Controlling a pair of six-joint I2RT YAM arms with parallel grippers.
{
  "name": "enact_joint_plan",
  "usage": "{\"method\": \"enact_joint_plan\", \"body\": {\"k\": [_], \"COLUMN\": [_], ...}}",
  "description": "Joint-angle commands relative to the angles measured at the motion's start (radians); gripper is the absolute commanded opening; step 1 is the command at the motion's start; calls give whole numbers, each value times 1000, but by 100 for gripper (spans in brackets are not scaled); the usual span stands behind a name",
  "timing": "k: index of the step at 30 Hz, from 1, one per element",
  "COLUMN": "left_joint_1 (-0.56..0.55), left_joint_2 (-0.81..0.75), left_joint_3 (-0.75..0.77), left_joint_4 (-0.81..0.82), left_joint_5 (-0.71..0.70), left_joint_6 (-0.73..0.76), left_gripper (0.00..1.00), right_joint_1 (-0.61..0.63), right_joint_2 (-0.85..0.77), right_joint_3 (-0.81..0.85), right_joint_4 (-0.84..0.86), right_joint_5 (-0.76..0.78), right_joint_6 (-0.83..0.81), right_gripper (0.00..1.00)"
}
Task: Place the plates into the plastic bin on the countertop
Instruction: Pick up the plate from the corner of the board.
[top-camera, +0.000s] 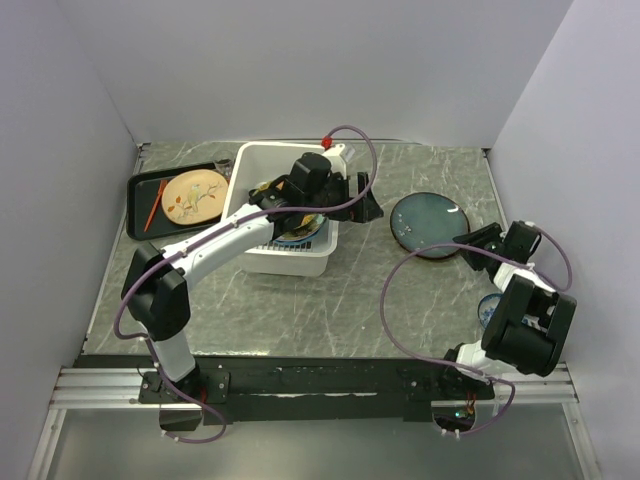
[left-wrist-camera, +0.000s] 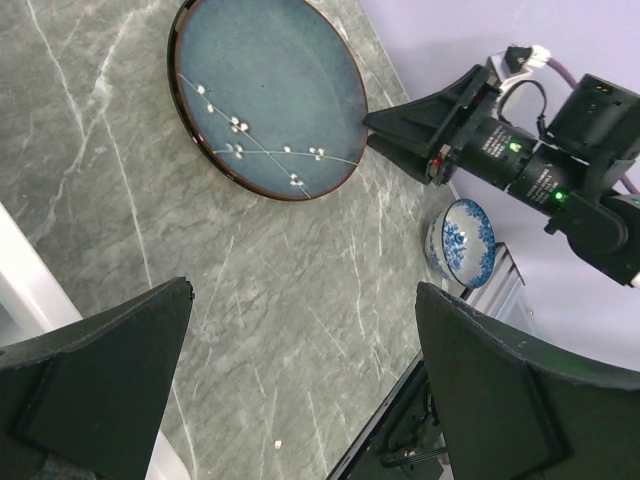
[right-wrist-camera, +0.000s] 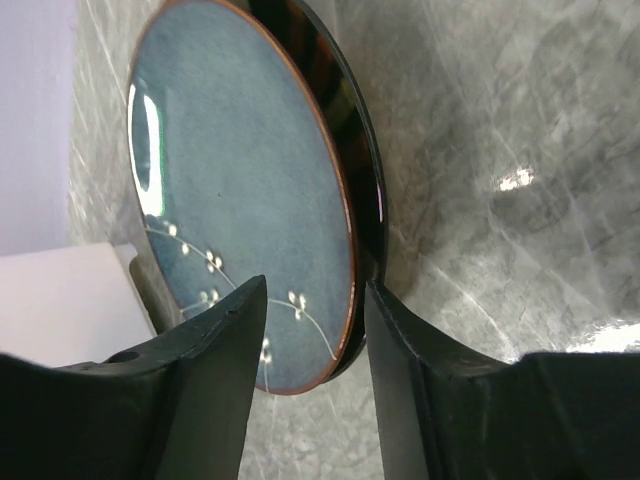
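Left gripper (left-wrist-camera: 303, 370): jaws spread wide and holding nothing; it hangs over the countertop (top-camera: 350, 300), just past the right wall of the plastic bin (top-camera: 285, 262).
Right gripper (right-wrist-camera: 315, 290): turned on its side at the near-right rim of the dark teal plate (right-wrist-camera: 240, 200). One finger lies over the plate face and the other against its outer edge. The jaws are closing but do not yet clamp the rim.
Dark teal plate: resting on another dark plate, right of the bin and apart from it.
Plastic bin: far centre-left; it holds stacked plates (top-camera: 300, 228), partly hidden by the left arm.
Black tray (top-camera: 140, 210): left of the bin, carrying a tan plate (top-camera: 194, 196).
Blue-and-white bowl (left-wrist-camera: 462, 245): near the right edge, beside the right arm.
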Motion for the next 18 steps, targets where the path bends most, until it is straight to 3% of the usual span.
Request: {"method": "enact_joint_plan", "body": {"k": [1,7,10,13,18], "left_joint_1": [-2,-2,-2,-1,-2], "left_joint_2": [-5,-13,-13,-11,-11], "left_joint_3": [18,5,-1,-1,-1], "left_joint_4": [34,32,32,25,14], "left_joint_5": [15,12,10,7,-4], "left_joint_6": [3,3,3,5,8], "left_gripper": [98,98,98,98,98], "right_joint_1": [-7,-7,-7,-7,-7], "right_joint_2": [21,35,44,57,71], "right_joint_3": [-8,-7,-8,-7,-8], "right_joint_4": [75,75,82,82,90], "right_joint_5": [-40,-31,-36,-34,-42], "right_joint_6": [14,11,14,14,18], "right_gripper": [50,49,30,18,7]}}
